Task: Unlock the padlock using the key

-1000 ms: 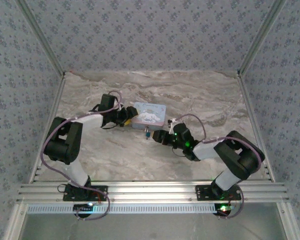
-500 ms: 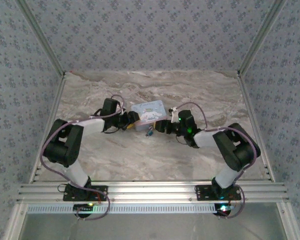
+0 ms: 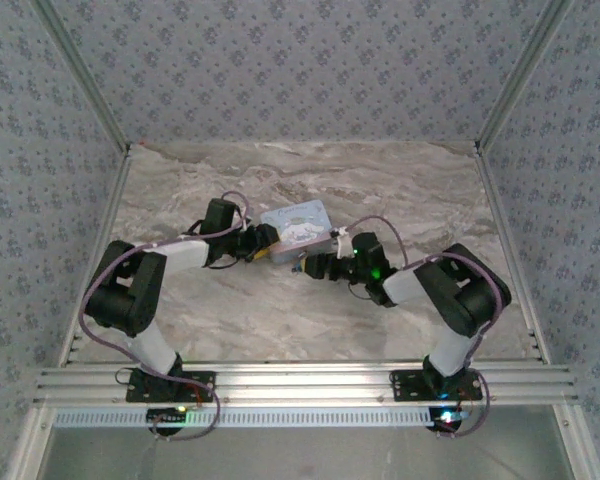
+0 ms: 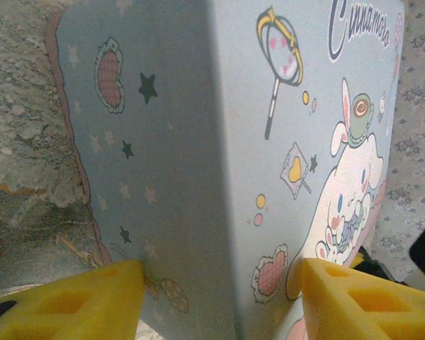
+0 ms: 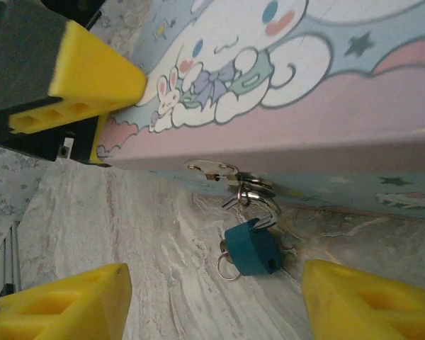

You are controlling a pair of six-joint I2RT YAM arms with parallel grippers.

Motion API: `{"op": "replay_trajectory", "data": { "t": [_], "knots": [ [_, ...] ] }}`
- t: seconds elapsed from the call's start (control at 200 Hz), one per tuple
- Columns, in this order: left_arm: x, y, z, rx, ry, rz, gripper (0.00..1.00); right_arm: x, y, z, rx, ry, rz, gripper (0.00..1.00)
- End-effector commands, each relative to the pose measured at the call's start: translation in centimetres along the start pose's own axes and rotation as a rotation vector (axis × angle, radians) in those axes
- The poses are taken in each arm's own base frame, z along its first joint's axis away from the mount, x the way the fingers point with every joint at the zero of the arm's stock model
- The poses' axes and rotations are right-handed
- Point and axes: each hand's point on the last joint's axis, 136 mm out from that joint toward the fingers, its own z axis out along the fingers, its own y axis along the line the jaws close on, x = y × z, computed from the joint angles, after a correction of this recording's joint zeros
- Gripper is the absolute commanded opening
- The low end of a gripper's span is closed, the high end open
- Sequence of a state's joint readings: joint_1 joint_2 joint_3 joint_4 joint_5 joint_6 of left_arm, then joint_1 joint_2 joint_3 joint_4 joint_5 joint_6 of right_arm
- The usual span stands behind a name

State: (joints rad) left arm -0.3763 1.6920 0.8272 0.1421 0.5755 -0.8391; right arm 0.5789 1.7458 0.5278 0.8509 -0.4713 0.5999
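The tiny teal padlock (image 5: 251,248) hangs by its silvery shackle (image 5: 261,200) from the hasp on the front wall of the pastel tin (image 5: 319,120), resting on the marble. A small key ring (image 5: 226,268) sticks out at its lower end; the key itself is mostly hidden. My right gripper (image 5: 214,283) is open, its yellow fingers wide on either side of the padlock and apart from it. From above, the right gripper (image 3: 308,266) sits just in front of the tin (image 3: 298,220). My left gripper (image 4: 222,273) is shut on the tin (image 4: 198,142) at its left corner, seen from above (image 3: 267,240).
The marble table (image 3: 400,190) has patterned walls at the back and both sides. An aluminium rail (image 3: 300,385) runs along the near edge by the arm bases. Open marble lies in front of the tin and to the right.
The tin has turned slightly in the left gripper's hold. The right gripper swung up toward the tin, then came back left and nearer, ending at the padlock.
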Motion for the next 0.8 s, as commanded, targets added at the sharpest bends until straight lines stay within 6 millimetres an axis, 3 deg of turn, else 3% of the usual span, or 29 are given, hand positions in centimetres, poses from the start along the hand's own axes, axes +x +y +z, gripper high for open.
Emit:
{"op": "replay_trajectory", "data": {
  "t": [0.0,0.365,0.799],
  "knots": [
    [2.1,2.9,0.2,-0.101,0.043,-0.058,0.58,-1.5,0.8,1.2,-0.038,-0.044,-0.011,0.65],
    [2.2,2.8,0.1,-0.094,0.041,-0.060,0.58,-1.3,0.6,2.8,-0.073,-0.040,0.019,0.64],
    [2.2,2.9,0.1,-0.095,0.037,-0.061,0.58,-0.1,0.1,2.7,-0.067,-0.018,0.043,0.45]
  ]
}}
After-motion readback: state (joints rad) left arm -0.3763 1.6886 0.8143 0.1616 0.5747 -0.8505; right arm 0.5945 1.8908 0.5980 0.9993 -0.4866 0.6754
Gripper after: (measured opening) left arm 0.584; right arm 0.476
